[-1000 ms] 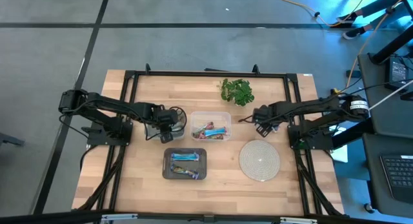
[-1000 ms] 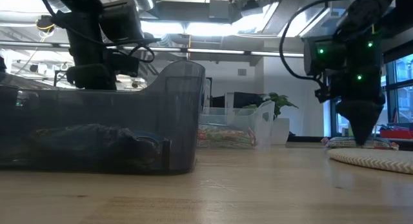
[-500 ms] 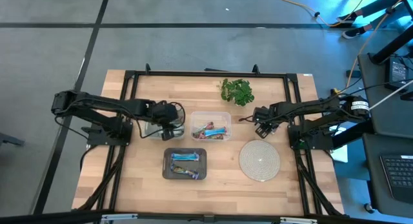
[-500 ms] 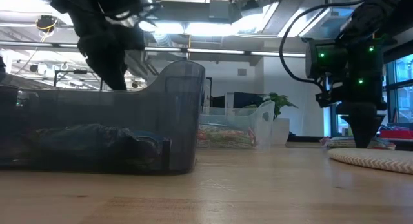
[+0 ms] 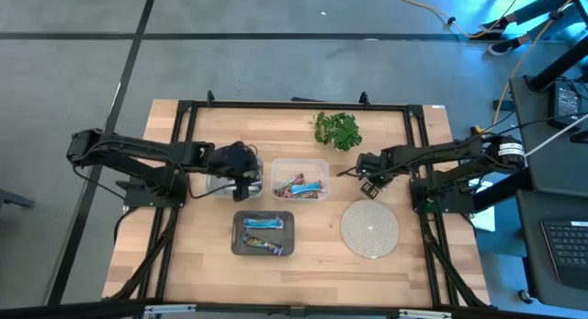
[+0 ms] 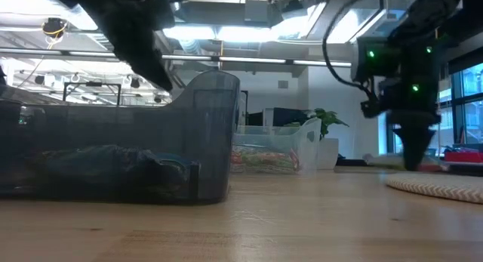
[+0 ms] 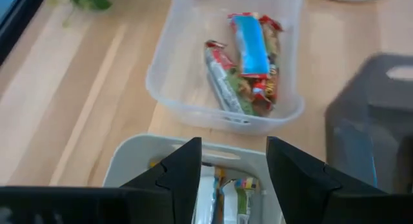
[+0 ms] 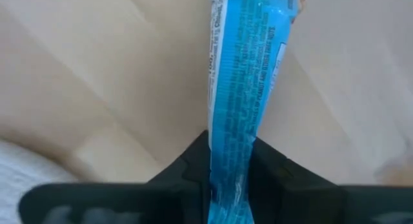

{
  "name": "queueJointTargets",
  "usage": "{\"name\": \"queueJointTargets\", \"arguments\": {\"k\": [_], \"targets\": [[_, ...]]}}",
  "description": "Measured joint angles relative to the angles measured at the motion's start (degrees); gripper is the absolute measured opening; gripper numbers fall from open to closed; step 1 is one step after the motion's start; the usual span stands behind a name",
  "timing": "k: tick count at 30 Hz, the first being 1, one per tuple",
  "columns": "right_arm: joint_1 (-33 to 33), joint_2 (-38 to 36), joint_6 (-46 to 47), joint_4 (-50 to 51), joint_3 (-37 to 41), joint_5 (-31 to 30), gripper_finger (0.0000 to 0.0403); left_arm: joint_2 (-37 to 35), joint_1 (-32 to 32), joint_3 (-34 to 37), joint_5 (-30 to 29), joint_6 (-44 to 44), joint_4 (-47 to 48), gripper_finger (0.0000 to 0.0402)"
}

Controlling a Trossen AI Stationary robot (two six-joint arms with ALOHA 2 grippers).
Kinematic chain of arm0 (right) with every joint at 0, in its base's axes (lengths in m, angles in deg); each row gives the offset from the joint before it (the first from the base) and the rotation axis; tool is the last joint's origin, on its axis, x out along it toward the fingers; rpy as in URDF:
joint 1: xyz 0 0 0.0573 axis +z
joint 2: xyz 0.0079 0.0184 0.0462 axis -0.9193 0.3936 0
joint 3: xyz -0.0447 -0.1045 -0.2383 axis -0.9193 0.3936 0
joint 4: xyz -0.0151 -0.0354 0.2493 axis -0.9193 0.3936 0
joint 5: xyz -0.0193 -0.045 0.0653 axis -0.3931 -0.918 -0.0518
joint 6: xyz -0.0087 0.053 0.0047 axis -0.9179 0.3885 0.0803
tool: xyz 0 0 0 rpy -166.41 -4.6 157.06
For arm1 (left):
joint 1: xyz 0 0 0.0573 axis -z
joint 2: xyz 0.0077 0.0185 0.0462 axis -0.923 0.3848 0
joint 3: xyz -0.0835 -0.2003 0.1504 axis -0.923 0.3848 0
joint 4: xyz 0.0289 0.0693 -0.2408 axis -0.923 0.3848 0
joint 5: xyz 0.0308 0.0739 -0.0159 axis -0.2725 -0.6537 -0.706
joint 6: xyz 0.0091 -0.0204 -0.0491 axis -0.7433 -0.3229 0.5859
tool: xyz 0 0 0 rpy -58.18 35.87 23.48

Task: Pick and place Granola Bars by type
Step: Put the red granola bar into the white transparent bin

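My right gripper [image 8: 229, 145] is shut on a blue granola bar [image 8: 240, 69] over bare wood between the clear tub and the round mat; in the high view it is right of the tub [image 5: 364, 178]. My left gripper [image 7: 233, 153] hangs open above a white bin [image 7: 129, 156] that holds silver-yellow bars [image 7: 213, 185], left of the tub [image 5: 242, 169]. The clear tub [image 7: 187, 30] holds green-and-red bars [image 7: 226, 88] and one blue bar [image 7: 250, 43]. A dark grey bin [image 5: 237, 234] near the front holds blue bars [image 5: 264, 225]. My right gripper pinches the blue bar near one end [image 8: 231, 117] between its two fingers [image 8: 193, 162]. The fingers come from above, pointing down, and the bar's length runs on ahead of them over the wood. Whether its far end [image 8: 258, 1] rests on the table I cannot tell.
A round pale woven mat [image 5: 369, 229] lies at the front right, close beside my right gripper. A green leafy bunch [image 5: 337, 130] sits at the far edge. The table's black frame rails [image 5: 184, 126] run along its sides. Bare wood shows along the near edge.
My left gripper has risen out of the white bin, its fingers shifting a little toward the table's middle. My right gripper has shifted a little toward the table's left, staying low beside the mat.
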Motion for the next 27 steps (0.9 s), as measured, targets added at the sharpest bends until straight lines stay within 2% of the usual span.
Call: {"name": "queueJointTargets", "arguments": {"k": [5, 11, 16, 22, 27], "targets": [[2.10, -0.03, -0.84, -0.59, -5.35, -0.70, 0.0076, -0.22, 1.89, 0.00, 0.03, -3.76, -0.18, 0.0165], [6.11, -0.07, -3.04, -7.62, -13.03, -0.92, 0.0077, -0.48, 3.22, 0.00, 0.02, -5.01, -1.33, 0.0165], [9.09, -0.05, -7.09, -11.91, -19.14, -5.94, 0.0077, -2.11, 3.52, 0.00, 0.03, -5.68, -2.66, 0.0165], [11.62, 0.63, -16.09, -28.81, -19.91, -6.25, 0.0078, -8.58, 3.64, 2.66, 0.19, -4.27, -6.01, 0.0164], [11.68, 4.56, -17.28, -31.81, -19.07, -6.31, 0.0078, -14.80, 4.33, 8.32, 0.47, -3.37, -13.22, 0.0165]]}}
